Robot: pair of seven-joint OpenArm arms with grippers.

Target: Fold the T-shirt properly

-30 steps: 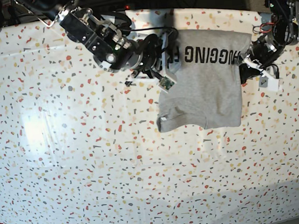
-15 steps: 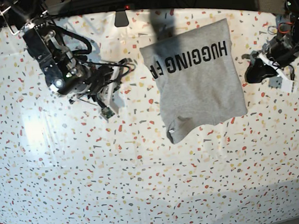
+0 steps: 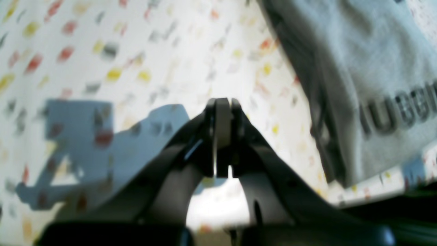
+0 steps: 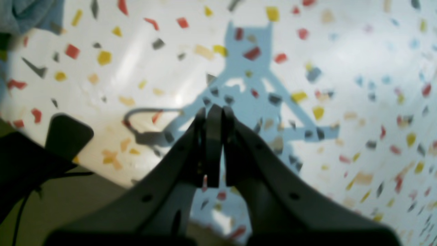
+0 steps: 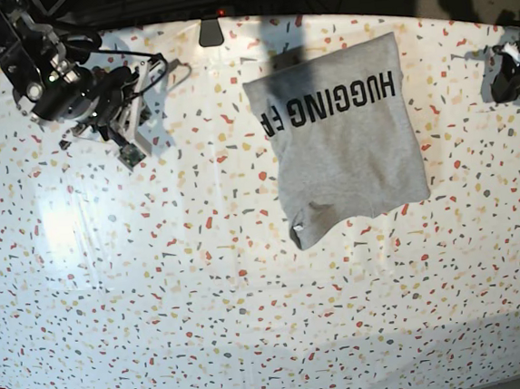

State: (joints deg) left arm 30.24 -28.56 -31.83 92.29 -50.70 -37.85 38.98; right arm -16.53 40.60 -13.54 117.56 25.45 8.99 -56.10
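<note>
The grey T-shirt (image 5: 346, 141) lies folded into a rough rectangle on the speckled table at the back right of the middle. Its black lettering faces up, and one bunched corner sticks out at its near left. In the left wrist view the T-shirt (image 3: 358, 68) is to the right of my left gripper (image 3: 222, 112), which is shut and empty above bare table. In the base view the left gripper (image 5: 504, 84) is at the far right edge, apart from the shirt. My right gripper (image 4: 213, 118) is shut on nothing. In the base view the right gripper (image 5: 145, 82) is at the back left.
The white terrazzo-patterned table (image 5: 251, 304) fills the base view. A small dark mount (image 5: 211, 30) sits at its back edge. In the right wrist view a strip of grey cloth (image 4: 27, 10) shows at the top left and the table's edge (image 4: 68, 164) drops off at the lower left.
Both arms have drawn away from the shirt, the right one far to the back left and the left one to the right edge. The shirt dropped flat a second ago and has lain still since.
</note>
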